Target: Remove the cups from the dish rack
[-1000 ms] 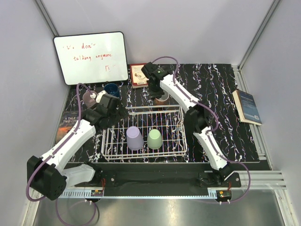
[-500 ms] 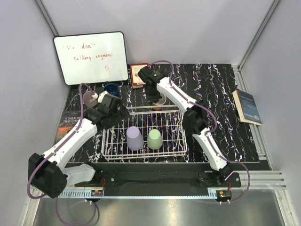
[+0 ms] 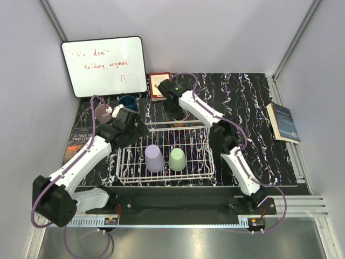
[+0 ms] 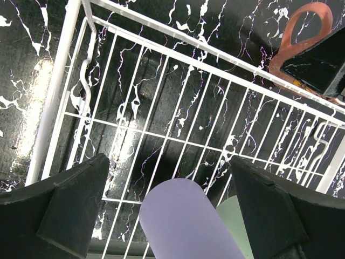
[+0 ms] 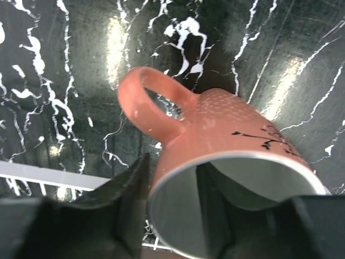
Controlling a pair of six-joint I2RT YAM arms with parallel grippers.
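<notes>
The white wire dish rack [image 3: 200, 162] sits mid-table with a lavender cup [image 3: 154, 158] and a light green cup [image 3: 177, 159] upside down in it. My left gripper [image 3: 133, 130] hangs open over the rack's far left corner. In its wrist view the lavender cup [image 4: 183, 221] lies between the spread fingers [image 4: 70, 210], with the green cup [image 4: 234, 226] beside it. My right gripper [image 3: 175, 112] is opening at the rim of a terracotta cup [image 5: 232, 140] with a handle and a white inside. It is letting go of that cup low behind the rack's far edge. A dark blue cup [image 3: 128, 101] and a mauve cup [image 3: 102, 112] stand at the back left.
A whiteboard [image 3: 104, 66] leans at the back left, and a small red book is beside it. One book [image 3: 283, 122] lies at the right edge and another [image 3: 75, 143] at the left. The rack's far wire [image 5: 48, 176] runs just under the terracotta cup.
My right gripper has carried the terracotta cup left and lower, down behind the rack's far edge. My left gripper has shifted slightly over the rack's corner.
</notes>
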